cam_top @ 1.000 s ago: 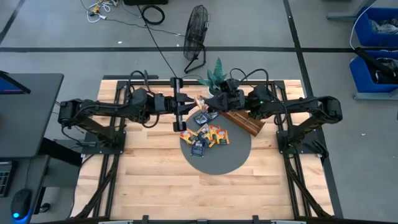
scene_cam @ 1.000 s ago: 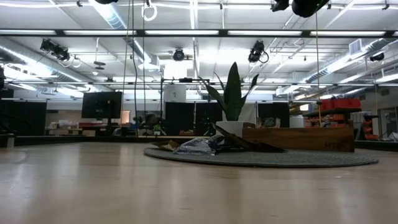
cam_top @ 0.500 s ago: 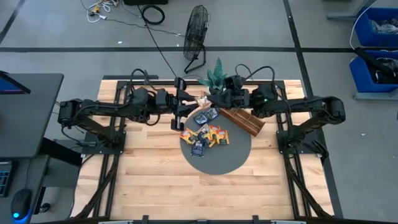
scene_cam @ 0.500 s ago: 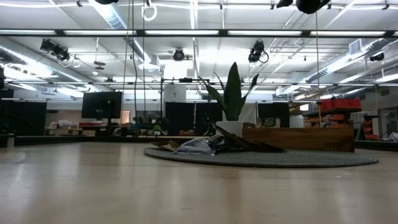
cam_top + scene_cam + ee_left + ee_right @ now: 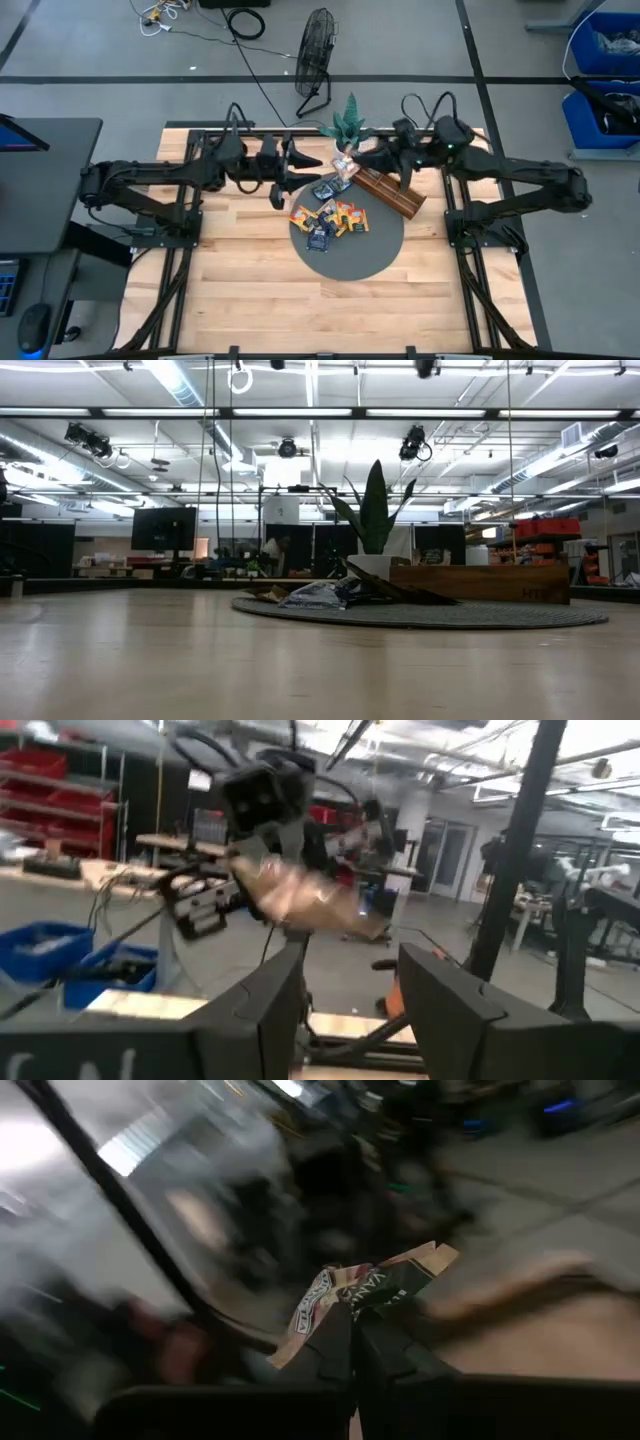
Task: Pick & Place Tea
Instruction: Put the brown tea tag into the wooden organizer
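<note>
Right fingers (image 5: 352, 1342) around pale sachet (image 5: 372, 1290)

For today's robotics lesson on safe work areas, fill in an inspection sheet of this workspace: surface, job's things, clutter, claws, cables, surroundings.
Surface: wooden table with a round dark mat.
Job's things: tea sachets heaped on the mat; one pale sachet is pinched in the right claw; wooden tray at the mat's far edge.
Clutter: potted plant at the table's far side.
Claws: left claw open, holding nothing, raised beside the heap; right claw shut on the pale sachet, above the tray's end.
Cables: loops on both arms; one cable runs across the floor.
Surroundings: floor fan, blue bins.
</note>
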